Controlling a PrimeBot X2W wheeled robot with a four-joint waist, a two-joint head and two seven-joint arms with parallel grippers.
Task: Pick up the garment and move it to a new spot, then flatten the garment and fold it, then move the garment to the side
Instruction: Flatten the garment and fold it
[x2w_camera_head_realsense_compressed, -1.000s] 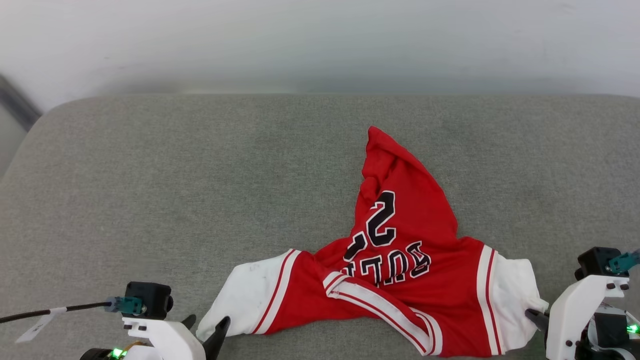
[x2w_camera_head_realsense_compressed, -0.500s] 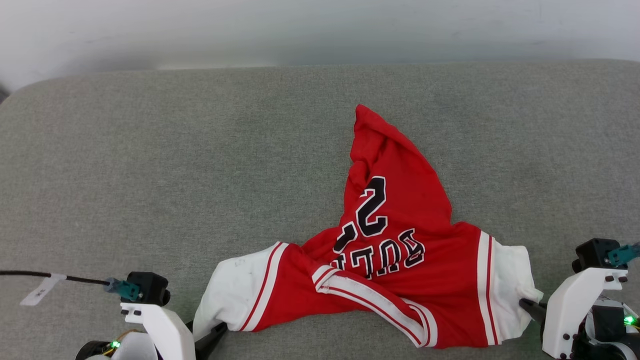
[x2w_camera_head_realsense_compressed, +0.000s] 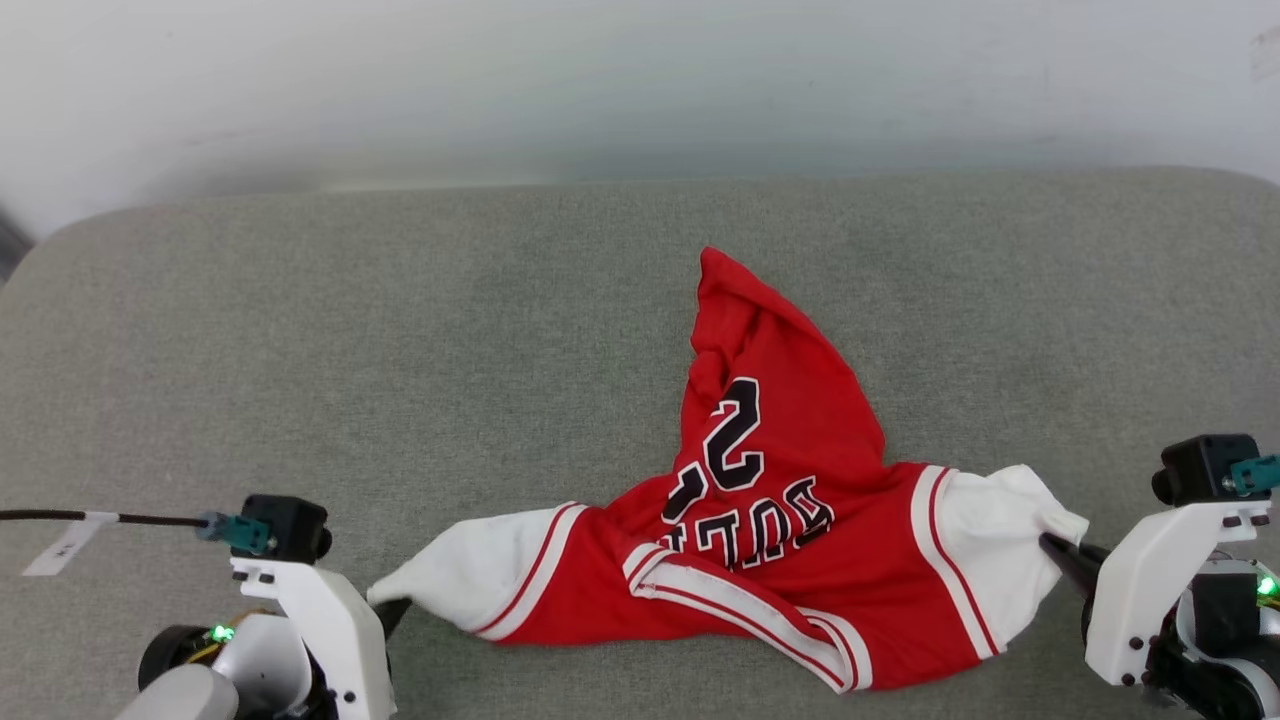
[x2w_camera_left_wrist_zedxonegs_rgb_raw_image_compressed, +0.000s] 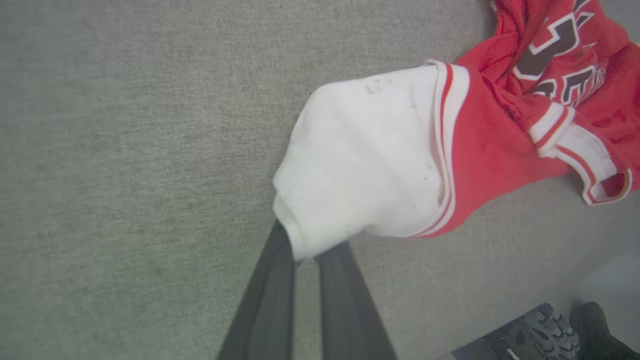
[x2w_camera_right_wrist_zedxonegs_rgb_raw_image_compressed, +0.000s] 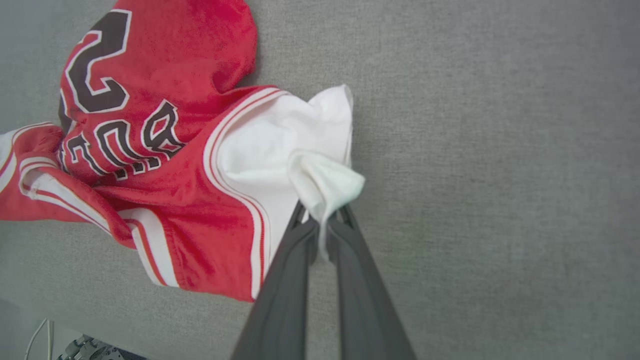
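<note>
Wide grey cushion (x2w_camera_head_realsense_compressed: 300, 350) left of garment (x2w_camera_head_realsense_compressed: 860, 570)

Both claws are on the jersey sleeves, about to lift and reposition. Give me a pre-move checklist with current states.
1. Left claw shut on the left sleeve edge: ok.
2. Right claw shut on the right sleeve edge: ok.
3. Both layers of each sleeve pinched: cannot tell.
4. Jersey flat: not ok; the red body is bunched into a peak and the striped trim is twisted across the front.
5. Room on the grey cushion beyond the jersey: ok.
</note>
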